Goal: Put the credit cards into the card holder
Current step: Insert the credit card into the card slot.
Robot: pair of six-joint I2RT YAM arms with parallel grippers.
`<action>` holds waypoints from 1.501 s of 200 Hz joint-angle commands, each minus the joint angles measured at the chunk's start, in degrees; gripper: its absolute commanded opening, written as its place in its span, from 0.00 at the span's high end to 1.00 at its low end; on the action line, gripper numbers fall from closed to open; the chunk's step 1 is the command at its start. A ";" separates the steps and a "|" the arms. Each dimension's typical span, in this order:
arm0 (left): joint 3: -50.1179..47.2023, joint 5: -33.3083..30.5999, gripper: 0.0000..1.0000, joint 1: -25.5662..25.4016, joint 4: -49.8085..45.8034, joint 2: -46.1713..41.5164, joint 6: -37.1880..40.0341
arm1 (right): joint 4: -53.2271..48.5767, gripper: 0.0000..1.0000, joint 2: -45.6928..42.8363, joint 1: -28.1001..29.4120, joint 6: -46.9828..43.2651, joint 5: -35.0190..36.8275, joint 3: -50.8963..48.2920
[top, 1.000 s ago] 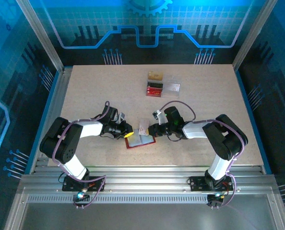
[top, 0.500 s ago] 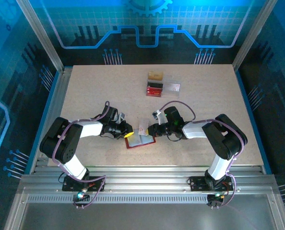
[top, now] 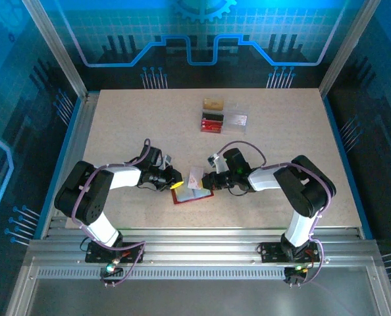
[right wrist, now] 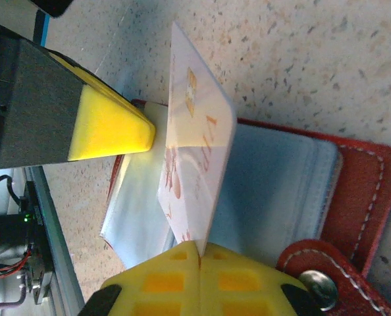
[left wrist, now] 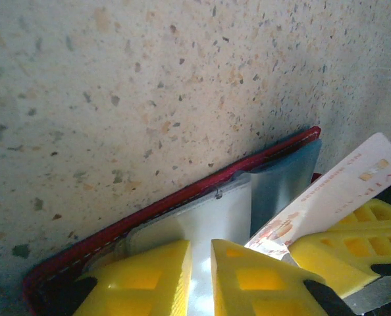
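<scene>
At the left of the speckled beige table (top: 116, 125), the left gripper (top: 174, 183) is reaching low over the left half of the dark red leather-like folding card holder (top: 194, 195). The card holder is lying open and flat on the table between the two arms, near the front edge. The left gripper's yellow fingers (left wrist: 146, 273) are standing only narrowly apart. A clear plastic sleeve (left wrist: 215, 210) of the card holder is running up into the slit between them, but they are not pinching that sleeve.

Just right of them, a thin pale whitish rectangular credit card with faint reddish print (right wrist: 195, 151) is standing on edge, tilted, over the sleeves in the middle of the open holder. Whether its free end is touching a sleeve cannot be told.

The right gripper (right wrist: 199, 253) is holding the card by one end, its yellow fingers pressed together on it. The holder's snap tab with a metal stud (right wrist: 320, 286) is lying just beside those fingers.

Farther right and toward the far side of the table, well apart from the holder, a clear plastic rectangular box (top: 235, 120) is resting. Dark red ribbed pieces (top: 212, 122) are sitting at its left end, and a small tan block (top: 213, 104) is lying just behind them.
</scene>
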 commanded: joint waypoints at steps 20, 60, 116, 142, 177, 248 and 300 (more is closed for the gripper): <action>-1.13 -6.15 0.83 -0.15 -6.88 2.05 1.99 | -4.78 1.00 2.16 0.71 1.49 -2.40 0.95; -1.04 -6.14 0.83 -0.17 -6.79 2.34 1.97 | -12.81 1.00 1.95 0.72 1.14 -5.72 2.83; -1.05 -6.07 0.83 -0.24 -6.83 2.41 1.96 | -24.30 1.00 1.11 0.31 -1.89 -8.43 6.24; -0.95 -5.97 0.83 -0.24 -6.76 2.57 2.03 | -28.98 1.00 2.65 0.32 -3.45 -9.00 9.51; -0.95 -5.86 0.83 -0.24 -6.70 2.75 1.93 | -35.17 1.00 5.79 0.28 -5.31 -10.68 15.14; -1.04 -5.70 0.83 -0.32 -6.53 2.47 1.76 | -44.75 1.00 9.05 0.29 -8.58 -10.00 19.09; -0.95 -5.65 0.83 -0.48 -6.53 2.49 1.85 | -51.33 1.00 10.93 -0.14 -12.65 -9.73 23.64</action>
